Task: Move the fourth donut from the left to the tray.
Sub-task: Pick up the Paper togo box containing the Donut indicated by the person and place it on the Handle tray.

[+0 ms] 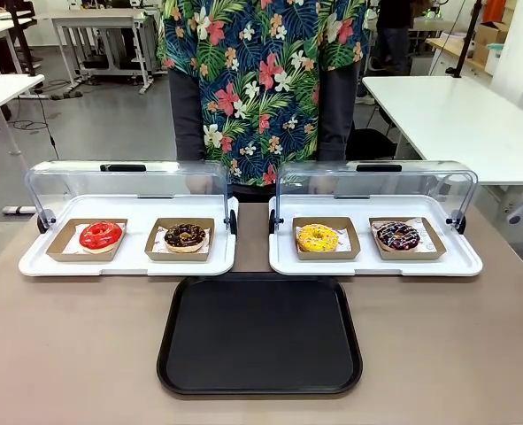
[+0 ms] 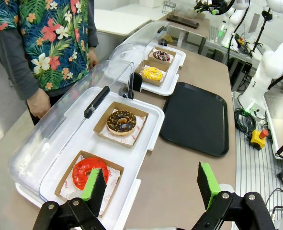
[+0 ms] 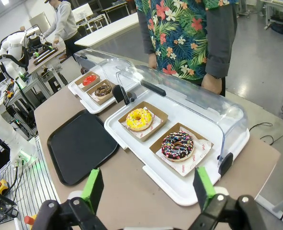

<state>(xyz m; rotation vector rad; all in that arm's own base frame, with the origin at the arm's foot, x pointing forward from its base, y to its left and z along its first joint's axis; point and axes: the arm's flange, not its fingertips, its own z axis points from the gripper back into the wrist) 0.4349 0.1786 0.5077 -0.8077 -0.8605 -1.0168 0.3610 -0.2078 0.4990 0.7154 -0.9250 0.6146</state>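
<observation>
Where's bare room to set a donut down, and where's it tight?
Black tray: fully bare, nearside of both display trays. Table is bare either side of it. Tight: narrow gap between left display tray and right display tray; cardboard holders crowd both.

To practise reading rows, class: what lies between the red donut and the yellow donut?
Front view: the chocolate crumb-topped donut in its cardboard holder, then a strip of table between the left display tray and the right display tray.
</observation>
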